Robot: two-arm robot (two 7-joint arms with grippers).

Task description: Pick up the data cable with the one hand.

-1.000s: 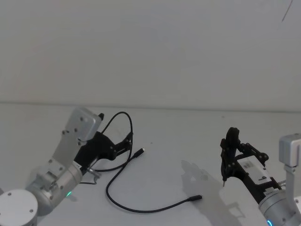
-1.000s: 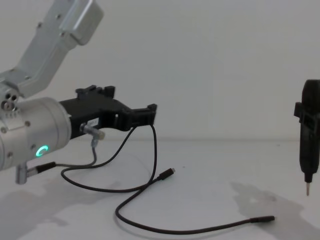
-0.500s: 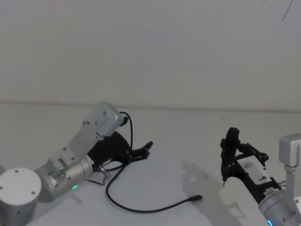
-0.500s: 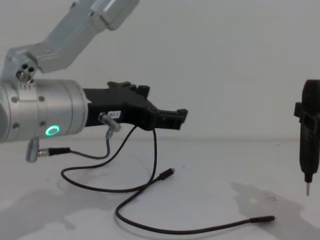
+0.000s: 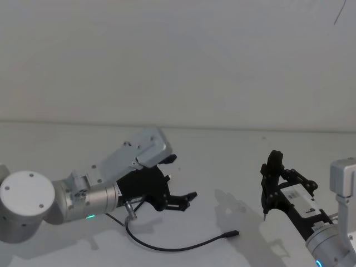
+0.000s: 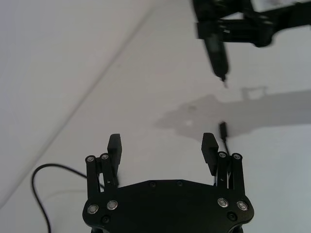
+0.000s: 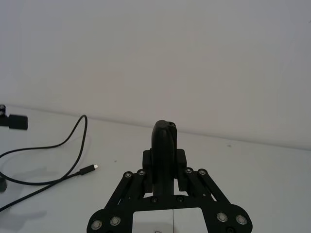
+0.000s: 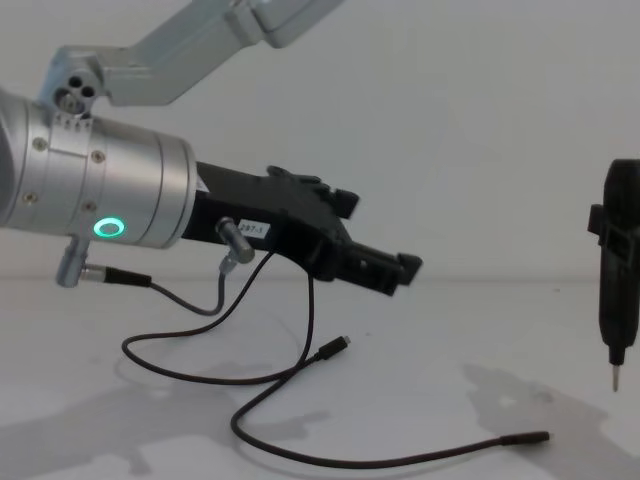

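L gripper [image 6: 163, 145], jaws wide, hovers over data cable [image 8: 510, 440] mid-bench [image 8: 450, 340]; thin cord may slip/flick away if jaws shut off-centre or too high; R gripper [image 7: 164, 136] parked by right edge, jaws clamped on a black tool.

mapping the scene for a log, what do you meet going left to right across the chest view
big silver cylindrical wrist with green ring light → black plastic two-jaw left pincer → long slim black plug at the end of the thin black data cable → narrow black tool with thin metal tip, held in right pincer
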